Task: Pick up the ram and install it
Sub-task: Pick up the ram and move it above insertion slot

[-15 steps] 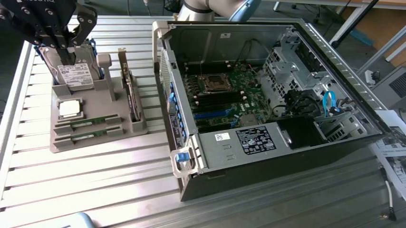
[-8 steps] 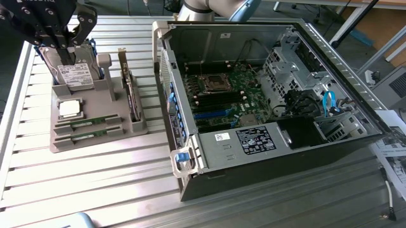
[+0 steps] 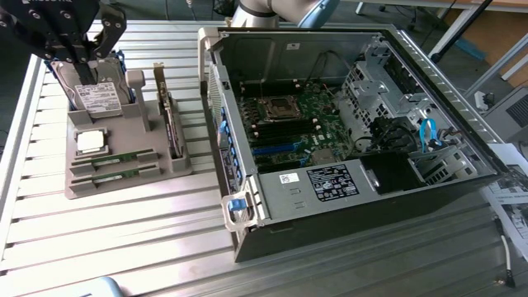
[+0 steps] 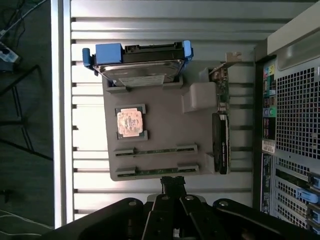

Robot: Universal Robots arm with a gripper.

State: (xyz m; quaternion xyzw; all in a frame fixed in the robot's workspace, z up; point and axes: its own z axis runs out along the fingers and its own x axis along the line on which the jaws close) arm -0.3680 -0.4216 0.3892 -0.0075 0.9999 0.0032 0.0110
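- The first ram stick and the second ram stick stand on edge in neighbouring slots of the grey holder, parallel and just beside each other
- Their long axes run across the holder, one end pointing toward the expansion card and the computer case, the other toward the holder's outer edge; in the exterior view they run left to right
- Past the first stick lies the processor, then the hard drive, standing upright
- The holder rests on the slatted surface
- My gripper is pressed together and empty, hovering clear of both sticks, nearest the second
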